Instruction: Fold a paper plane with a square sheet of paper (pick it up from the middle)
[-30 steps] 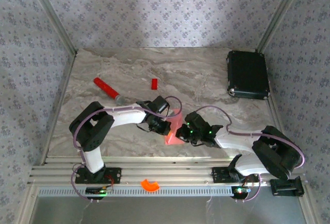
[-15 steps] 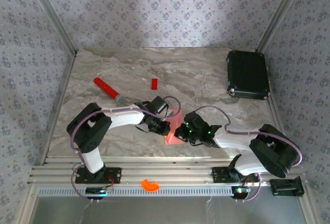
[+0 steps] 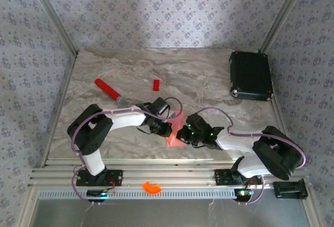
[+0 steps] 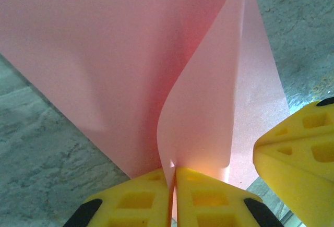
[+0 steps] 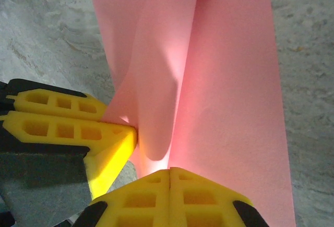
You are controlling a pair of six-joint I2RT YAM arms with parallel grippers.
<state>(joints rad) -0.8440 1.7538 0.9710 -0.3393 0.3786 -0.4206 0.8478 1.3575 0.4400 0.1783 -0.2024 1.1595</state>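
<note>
The salmon-pink square sheet of paper [image 3: 172,140] stands creased and lifted between my two grippers near the table's front middle. In the left wrist view the sheet [image 4: 120,55] curls upward from a fold, and my left gripper [image 4: 175,170] is nearly shut around its lower edge. The right gripper's yellow fingers [image 4: 300,154] sit close at the right. In the right wrist view my right gripper [image 5: 170,172] is shut empty over the sheet [image 5: 229,81] beside the fold. The left gripper's fingers [image 5: 68,125] press the paper from the left. From above, the left gripper [image 3: 165,129] and right gripper [image 3: 183,134] nearly touch.
A red stick with a grey tip [image 3: 107,90] lies at the back left, with a small red block [image 3: 155,84] beside it. A black case [image 3: 251,75] lies at the back right. An orange piece [image 3: 152,187] rests on the front rail.
The right arm has shifted slightly left, closer to the left gripper. The paper stays between both grippers in about the same place.
</note>
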